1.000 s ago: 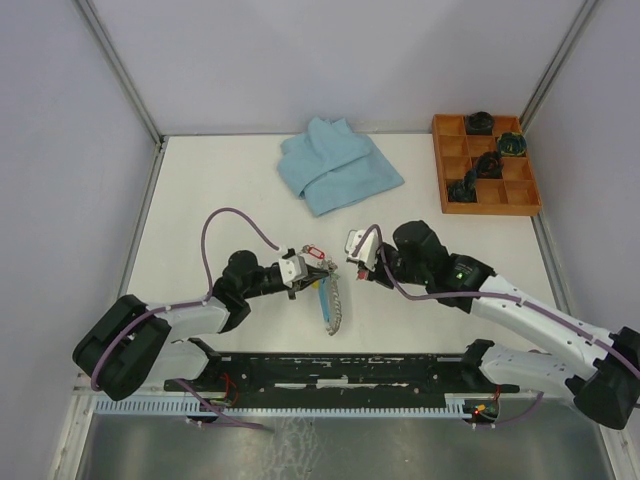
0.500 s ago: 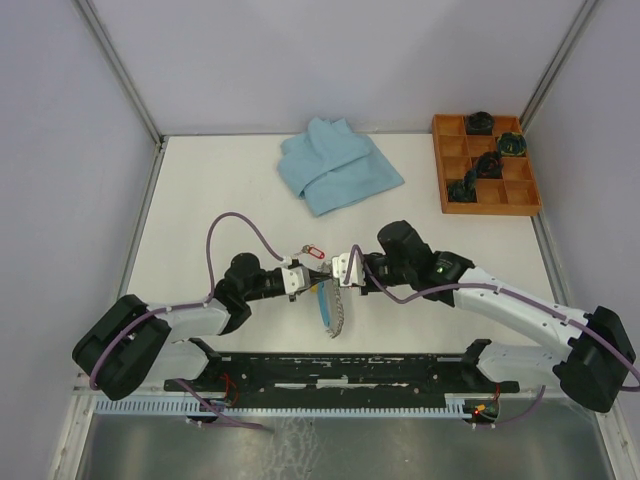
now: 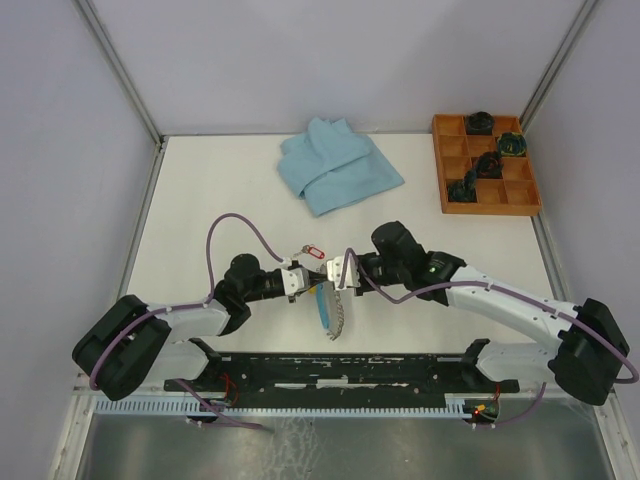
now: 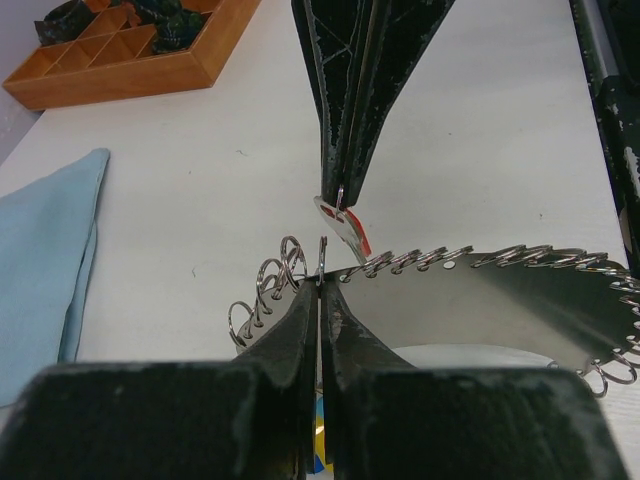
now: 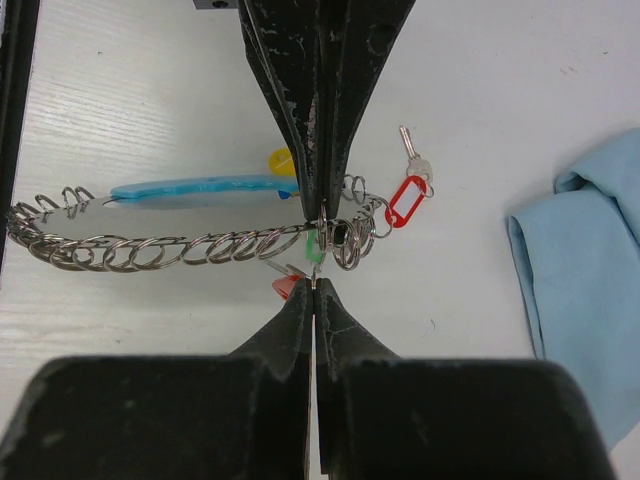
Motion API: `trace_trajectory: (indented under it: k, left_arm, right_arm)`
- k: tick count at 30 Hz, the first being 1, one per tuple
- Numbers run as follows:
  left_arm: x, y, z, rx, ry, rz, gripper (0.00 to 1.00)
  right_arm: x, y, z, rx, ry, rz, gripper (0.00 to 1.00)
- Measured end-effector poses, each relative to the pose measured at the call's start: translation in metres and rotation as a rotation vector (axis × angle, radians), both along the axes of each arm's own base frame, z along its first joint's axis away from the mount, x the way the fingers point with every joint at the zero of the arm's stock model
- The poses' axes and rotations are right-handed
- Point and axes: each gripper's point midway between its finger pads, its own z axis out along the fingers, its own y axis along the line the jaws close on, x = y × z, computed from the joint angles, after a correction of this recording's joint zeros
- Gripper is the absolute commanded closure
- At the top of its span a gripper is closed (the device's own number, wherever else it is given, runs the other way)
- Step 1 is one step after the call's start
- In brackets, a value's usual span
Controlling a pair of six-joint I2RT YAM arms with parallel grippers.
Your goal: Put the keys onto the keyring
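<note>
The white tabletop (image 3: 200,190) carries everything, with the left arm (image 3: 190,320) and right arm (image 3: 500,300) reaching in from the near edge to meet near its middle. A folded light-blue cloth (image 3: 340,165) lies toward the far side, and a wooden compartment tray (image 3: 490,209) with dark items in some cells sits at the far right corner. The keyring (image 5: 180,248), a long coil of wire loops with a light-blue segment (image 5: 200,188), is held up off the tabletop, between the two wrists. The left fingers (image 4: 319,290) are pressed together, pinching one wire loop at the keyring's end. The right fingers (image 5: 313,290) are likewise closed tight, nipping the little ring of a silver key with a red patch (image 4: 345,225), which hangs tip to tip with the left fingers, just above the coil. A red-tagged key (image 5: 405,200) lies flat, apart from the coil's raised end. A green tag (image 5: 315,245) and a yellow tag (image 5: 283,160) show beside the loops.
</note>
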Motion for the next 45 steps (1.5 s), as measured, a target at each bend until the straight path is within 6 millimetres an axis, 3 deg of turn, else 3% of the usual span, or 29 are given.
trace_trajectory:
  k: [45]
  left_arm:
    - [-0.0044, -0.0016, 0.0004, -0.003, 0.001, -0.026, 0.97]
  right_arm:
    - [0.0035, 0.0060, -0.0039, -0.034, -0.071, 0.014, 0.99]
